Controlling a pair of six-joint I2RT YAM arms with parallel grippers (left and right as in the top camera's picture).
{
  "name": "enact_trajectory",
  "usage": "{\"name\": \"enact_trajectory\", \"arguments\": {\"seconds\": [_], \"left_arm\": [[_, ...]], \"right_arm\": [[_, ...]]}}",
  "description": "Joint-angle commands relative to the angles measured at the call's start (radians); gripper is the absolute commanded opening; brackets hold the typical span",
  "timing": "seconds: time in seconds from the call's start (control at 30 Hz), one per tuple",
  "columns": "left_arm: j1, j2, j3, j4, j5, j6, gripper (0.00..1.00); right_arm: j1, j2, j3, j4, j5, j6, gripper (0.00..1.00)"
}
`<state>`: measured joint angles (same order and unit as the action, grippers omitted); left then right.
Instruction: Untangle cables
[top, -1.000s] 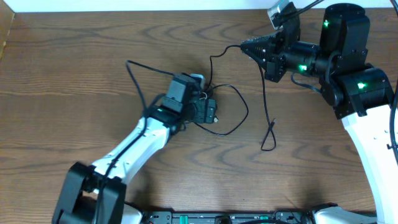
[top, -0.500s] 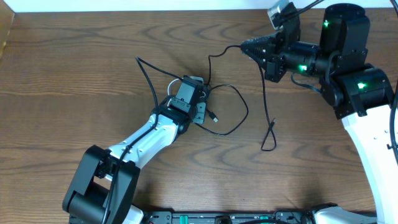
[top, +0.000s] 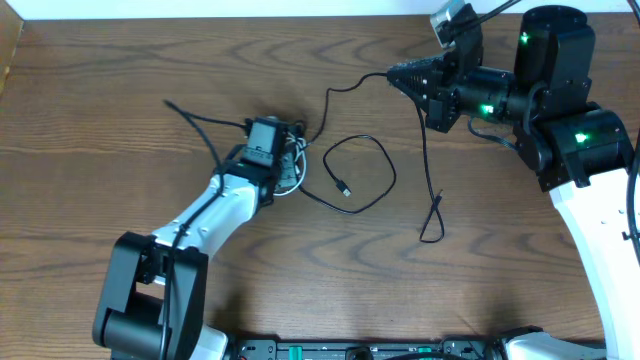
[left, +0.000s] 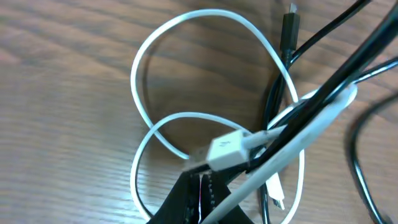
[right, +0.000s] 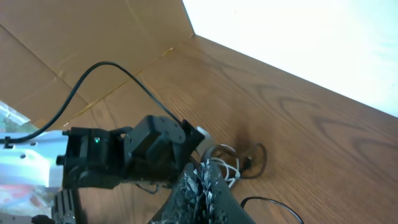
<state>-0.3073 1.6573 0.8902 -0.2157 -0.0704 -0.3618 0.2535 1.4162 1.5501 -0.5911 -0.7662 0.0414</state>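
The white cable lies in two loose loops at 9 o'clock of the table centre. It is pinched at its plug end by the left gripper, whose jaws are closed on it. In the left wrist view black strands cross over the white loops right at the jaws; whether one is also caught in the grip I cannot tell.

The black cable makes an open ring just at 3 o'clock of the white one, its free plug lying inside the ring. From there it climbs toward 1 o'clock to the right gripper, which is pressed together on it above the table. A second run drops from there toward 6 o'clock and ends in a small hairpin.

Both cords look light, limp and smooth. I expect they would slide rather than resist, and loops would tighten if pulled fast. The plug ends are the stiffest, least slippery places to grip. The crossing by the left jaws is where a snag seems likeliest.
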Motion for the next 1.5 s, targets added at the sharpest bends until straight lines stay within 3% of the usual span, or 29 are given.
{"name": "enact_trajectory", "arguments": {"seconds": [0.0, 0.27, 0.3, 0.33, 0.47, 0.6, 0.77, 1.07, 1.17, 1.3, 1.47], "left_arm": [[0.029, 0.007, -0.008, -0.015, -0.012, -0.071, 0.08], [0.069, 0.007, -0.008, -0.051, 0.006, -0.144, 0.09], [0.079, 0.007, -0.008, -0.064, 0.006, -0.175, 0.17], [0.096, 0.007, -0.008, -0.081, 0.008, -0.213, 0.35], [0.119, 0.007, -0.008, -0.072, 0.064, -0.219, 0.56], [0.122, 0.007, -0.008, -0.008, 0.179, -0.206, 0.60], [0.121, 0.007, -0.008, 0.069, 0.386, -0.076, 0.64], [0.120, 0.008, -0.008, 0.069, 0.339, -0.073, 0.65], [0.120, 0.009, -0.008, 0.047, 0.334, 0.002, 0.65], [0.121, 0.009, -0.008, -0.005, 0.288, 0.010, 0.71], [0.120, 0.008, -0.008, 0.000, 0.462, 0.166, 0.76]], "right_arm": [[0.003, -0.011, 0.011, -0.002, -0.003, 0.006, 0.01], [0.003, -0.011, 0.011, -0.004, -0.003, 0.002, 0.01], [0.003, -0.011, 0.011, -0.005, -0.003, 0.002, 0.01], [0.003, -0.011, 0.011, -0.005, -0.003, 0.002, 0.01], [0.003, -0.011, 0.011, -0.004, -0.003, 0.002, 0.01], [0.003, -0.011, 0.011, -0.004, -0.003, 0.002, 0.01], [0.003, -0.011, 0.011, -0.004, -0.002, 0.002, 0.01], [0.003, -0.011, 0.011, -0.004, -0.003, 0.002, 0.01], [0.003, -0.011, 0.011, -0.004, -0.002, 0.003, 0.01], [0.003, -0.011, 0.011, -0.004, -0.003, 0.003, 0.01], [0.003, -0.011, 0.011, -0.004, -0.003, 0.002, 0.01]]}}
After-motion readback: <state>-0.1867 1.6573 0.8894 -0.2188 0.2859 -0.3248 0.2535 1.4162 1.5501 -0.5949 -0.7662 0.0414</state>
